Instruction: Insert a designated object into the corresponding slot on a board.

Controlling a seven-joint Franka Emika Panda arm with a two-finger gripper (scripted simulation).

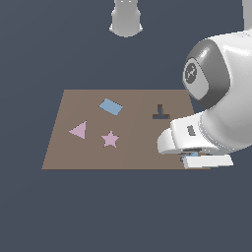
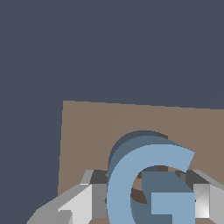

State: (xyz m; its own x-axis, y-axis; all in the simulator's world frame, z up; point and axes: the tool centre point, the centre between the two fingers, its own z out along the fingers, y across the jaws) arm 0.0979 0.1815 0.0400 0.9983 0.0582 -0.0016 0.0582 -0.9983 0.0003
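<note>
The light-blue G-shaped piece (image 2: 131, 183) fills the wrist view, standing between my two fingers (image 2: 83, 203), which press on its sides. My gripper (image 2: 148, 199) is shut on it. Dark brown of the G-shaped slot (image 2: 139, 196) shows through the gaps of the G, right under it. In the exterior view my gripper (image 1: 193, 158) hangs low over the front corner of the brown board (image 1: 123, 152) on the exterior view's right. Only a sliver of the blue G (image 1: 192, 154) shows under the hand, and the slot is hidden there.
On the board lie a light-blue rectangle tile (image 1: 110, 106), a pink triangle (image 1: 78, 130) and a pink star (image 1: 110, 139). A dark T-shaped recess (image 1: 160, 113) sits behind my hand. The arm's base (image 1: 126, 19) stands beyond the board's far edge.
</note>
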